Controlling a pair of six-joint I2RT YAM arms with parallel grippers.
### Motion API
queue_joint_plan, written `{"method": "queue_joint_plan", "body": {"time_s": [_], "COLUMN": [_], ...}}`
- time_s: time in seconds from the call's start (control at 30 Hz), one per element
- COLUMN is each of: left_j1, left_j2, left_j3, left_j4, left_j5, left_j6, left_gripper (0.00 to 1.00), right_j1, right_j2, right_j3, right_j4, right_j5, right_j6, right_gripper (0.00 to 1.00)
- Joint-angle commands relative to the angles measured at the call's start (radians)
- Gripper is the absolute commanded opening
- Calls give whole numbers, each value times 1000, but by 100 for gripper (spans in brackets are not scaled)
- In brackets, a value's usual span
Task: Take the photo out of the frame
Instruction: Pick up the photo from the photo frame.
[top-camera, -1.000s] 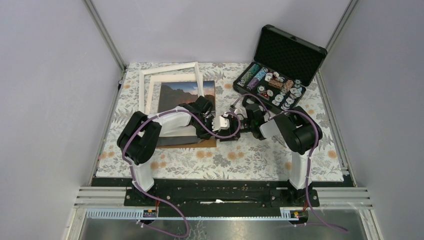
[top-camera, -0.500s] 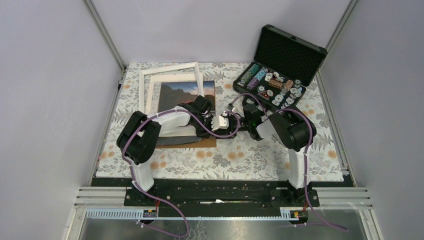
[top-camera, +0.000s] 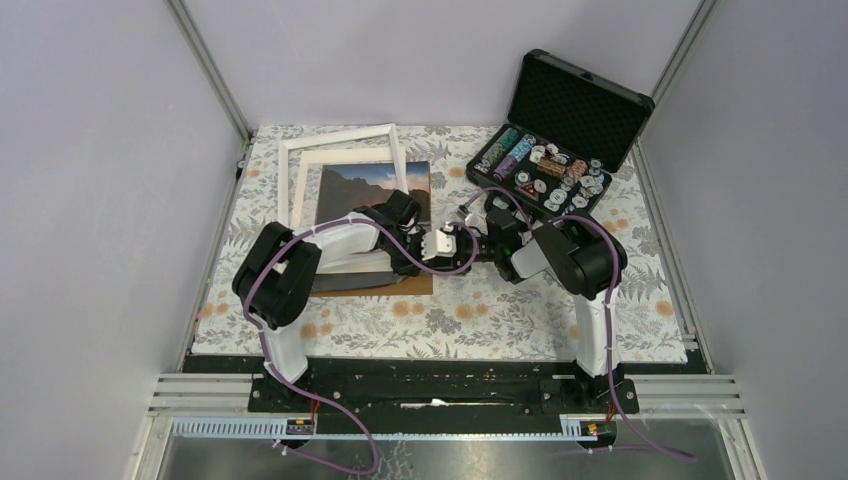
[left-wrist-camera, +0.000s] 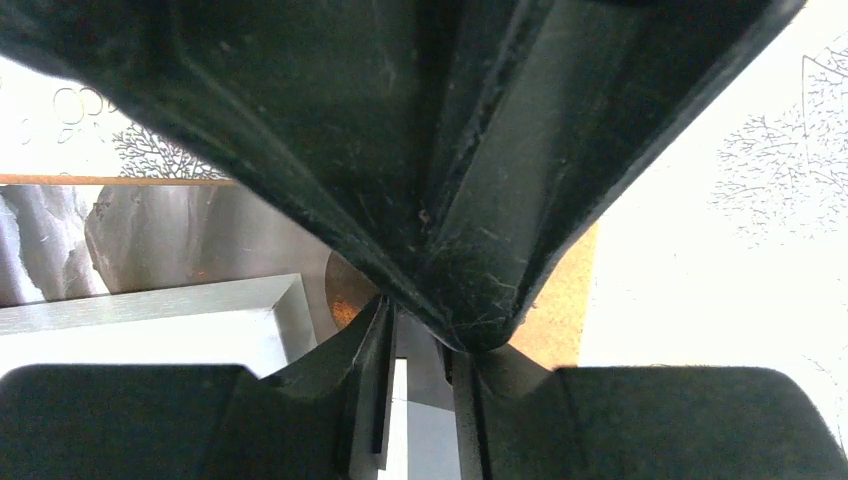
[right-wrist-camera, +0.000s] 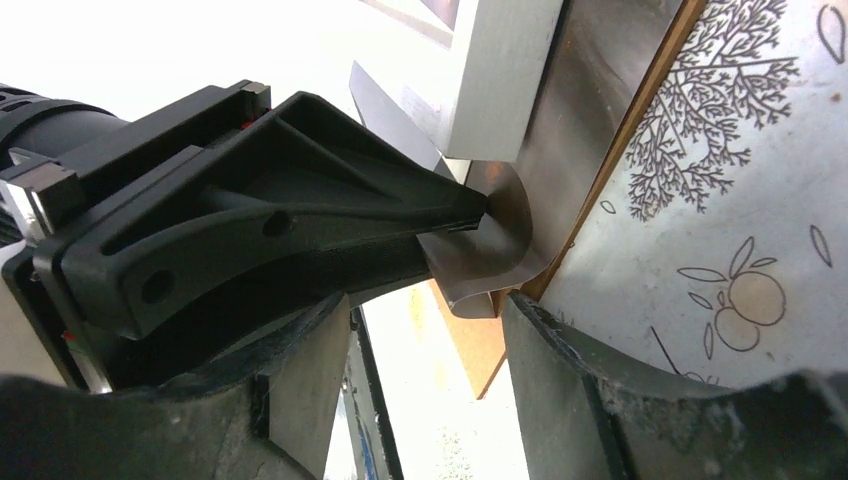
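**Pinching photo corner, frame still on top**

Left gripper is clamped on the curled near-right corner of the dark landscape photo print, which lies on a brown fibreboard backing. Right gripper has its jaws apart, flanking the curl. Narrow white rectangular frame lies across the photo.

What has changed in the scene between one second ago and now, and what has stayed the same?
The right arm swung left, carrying its open right gripper to the lifted corner of the photo, which the left gripper pinches. The left gripper drew slightly left. The frame, backing board and poker chip case stayed put.
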Motion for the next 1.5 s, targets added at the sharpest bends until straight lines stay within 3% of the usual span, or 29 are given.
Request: {"method": "queue_joint_plan", "body": {"time_s": [0.0, 0.3, 0.5, 0.67, 0.83, 0.93, 1.1, 1.2, 1.47], "left_j1": [5, 4, 6, 17, 52, 86, 174, 230, 379], "left_j2": [82, 66, 11, -62, -160, -264, -390, -445, -515], "left_j3": [-73, -79, -80, -65, -73, -86, -82, -86, -150], "left_j4": [-13, -27, -69, -132, -215, -253, -269, -243, -116], "left_j5": [-79, -53, 2, 23, 31, 50, 56, 67, 65], "left_j6": [47, 58, 68, 55, 30, 1, -104, -179, -299], "left_gripper": [35, 44, 65, 72, 81, 86, 93, 98, 99], "right_j1": [42, 70, 77, 77, 76, 76, 76, 75, 46], "right_j2": [21, 39, 49, 42, 29, 21, 9, -30, -189], "right_j3": [7, 22, 30, 29, 29, 28, 38, 34, 26], "right_j4": [87, 95, 55, 8, -29, -61, -118, -155, -289], "right_j5": [36, 41, 57, 65, 48, 31, 1, -15, -71], "right_j6": [30, 45, 39, 11, -4, -19, -38, -53, -127], "right_gripper": [64, 59, 53, 42, 39, 31, 0, 0, 0]}}
